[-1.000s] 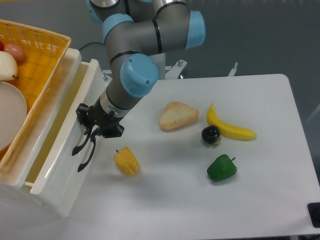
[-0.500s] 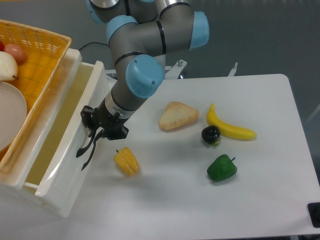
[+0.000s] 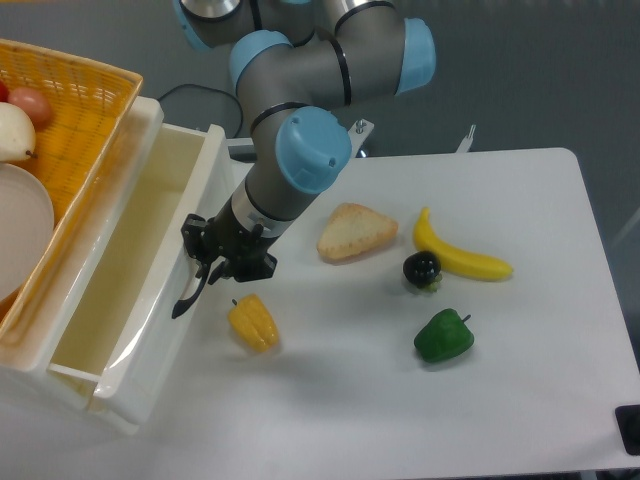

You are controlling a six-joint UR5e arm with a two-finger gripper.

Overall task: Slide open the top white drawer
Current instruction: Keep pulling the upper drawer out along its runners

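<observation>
Further out than a second ago, the top white drawer (image 3: 130,300) trails your gripper (image 3: 195,290); fingers clamped on its handle (image 3: 188,298); front runs crosswise, so pull toward the yellow bell pepper.

No readable text, label, brand, number or sign appears anywhere in the frame.

Arm: grey links and blue joint caps, reaching from upper centre down to left of centre.
Hand (image 3: 198,287): black, pointing down-left; finger spacing cannot be made out.
</observation>
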